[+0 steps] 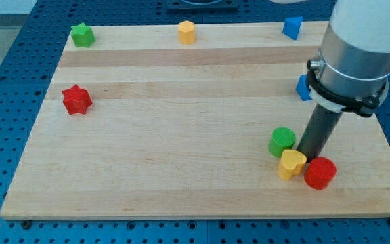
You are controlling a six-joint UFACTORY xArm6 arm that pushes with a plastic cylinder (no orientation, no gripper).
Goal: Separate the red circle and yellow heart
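Note:
The red circle (pixel 320 173) lies near the board's bottom right, touching the yellow heart (pixel 291 164) on its left. My tip (pixel 308 156) rests on the board just above the seam between the two, right of the green circle (pixel 282 141), which touches the heart's upper edge. The rod rises from the tip toward the view's upper right into the arm's grey body.
The wooden board (pixel 181 135) also holds a red star (pixel 76 99) at the left, a green star (pixel 82 34) at top left, a yellow hexagon (pixel 186 32) at top middle, a blue block (pixel 292 27) at top right and another blue block (pixel 303 87) partly behind the arm.

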